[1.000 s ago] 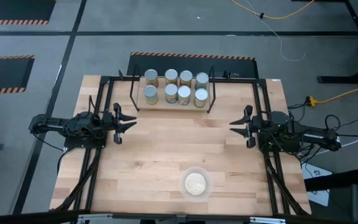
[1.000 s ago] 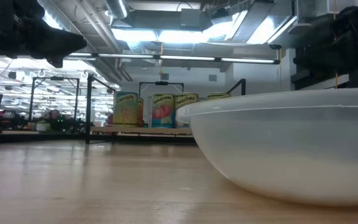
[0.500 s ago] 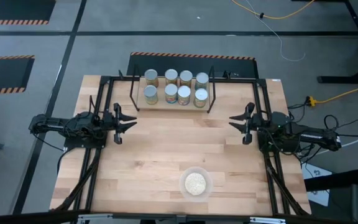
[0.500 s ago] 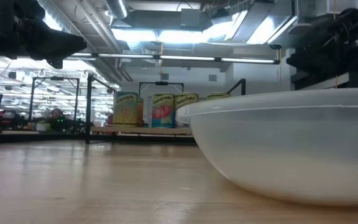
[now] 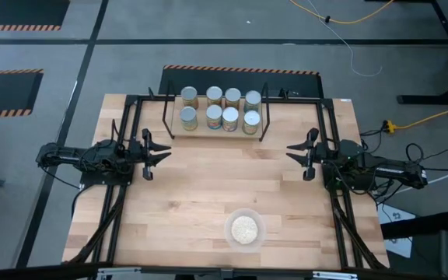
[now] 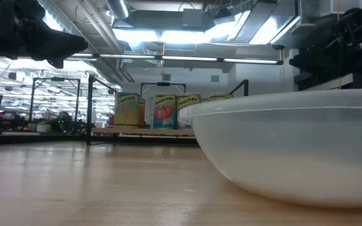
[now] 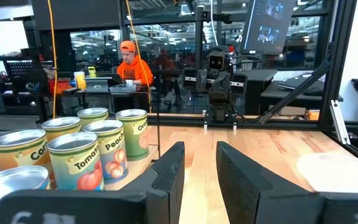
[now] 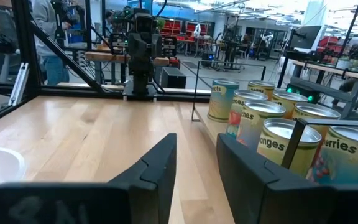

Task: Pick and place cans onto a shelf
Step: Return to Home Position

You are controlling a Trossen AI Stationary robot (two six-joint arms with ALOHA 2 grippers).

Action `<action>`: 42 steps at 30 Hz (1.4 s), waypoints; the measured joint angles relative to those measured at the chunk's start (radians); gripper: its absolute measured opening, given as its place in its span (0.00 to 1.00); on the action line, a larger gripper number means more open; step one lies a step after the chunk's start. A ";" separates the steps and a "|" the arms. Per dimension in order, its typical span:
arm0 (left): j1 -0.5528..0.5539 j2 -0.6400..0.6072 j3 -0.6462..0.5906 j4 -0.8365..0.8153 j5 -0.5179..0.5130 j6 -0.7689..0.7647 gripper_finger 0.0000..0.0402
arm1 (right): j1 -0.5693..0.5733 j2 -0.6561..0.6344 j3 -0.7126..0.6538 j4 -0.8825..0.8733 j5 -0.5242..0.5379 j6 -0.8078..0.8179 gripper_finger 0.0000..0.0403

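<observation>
Cans (image 5: pixel 214 117), eight, on one shelf (image 5: pixel 208 133)

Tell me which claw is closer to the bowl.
Right. The right claw hovers behind the bowl and to its right; the left claw is level with it on the other side, farther off, since the bowl lies slightly right of centre.

The table (image 5: pixel 208 179) is pale wood in jointed strips, smooth with a soft sheen. The cans (image 5: pixel 221 109) have shiny bare-metal tops and glossy printed labels. The shelf (image 5: pixel 201 131) is light wood in a thin black metal frame. The bowl (image 6: pixel 294 150) is cloudy, smooth plastic. The left gripper (image 7: pixel 199 149) and right gripper (image 8: pixel 196 140) look like matt black plastic.
</observation>
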 joint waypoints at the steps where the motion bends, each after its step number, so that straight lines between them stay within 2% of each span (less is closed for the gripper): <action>1: 0.000 0.000 0.000 0.000 0.000 0.000 0.21 | 0.000 0.000 0.000 0.000 0.000 0.001 0.30; 12: 0.000 0.000 0.000 0.000 -0.014 0.000 0.21 | 0.000 0.000 0.000 0.001 0.000 0.010 0.30; 15: 0.000 0.000 0.000 0.000 -0.014 0.001 0.19 | 0.000 0.000 0.000 0.001 0.001 0.072 0.28; 19: 0.000 0.000 0.000 0.000 -0.014 0.001 0.12 | 0.000 0.000 0.000 0.002 0.006 0.108 0.20; 23: 0.000 0.000 0.000 -0.001 -0.014 0.001 0.03 | 0.000 0.000 0.000 0.002 0.007 0.105 0.07; 25: 0.000 0.000 0.000 -0.001 -0.014 0.001 0.01 | 0.000 0.000 0.000 0.002 0.008 0.101 0.02; 42: -0.001 0.003 0.000 -0.090 -0.014 -0.001 0.01 | 0.000 0.000 0.000 0.001 0.008 0.105 0.03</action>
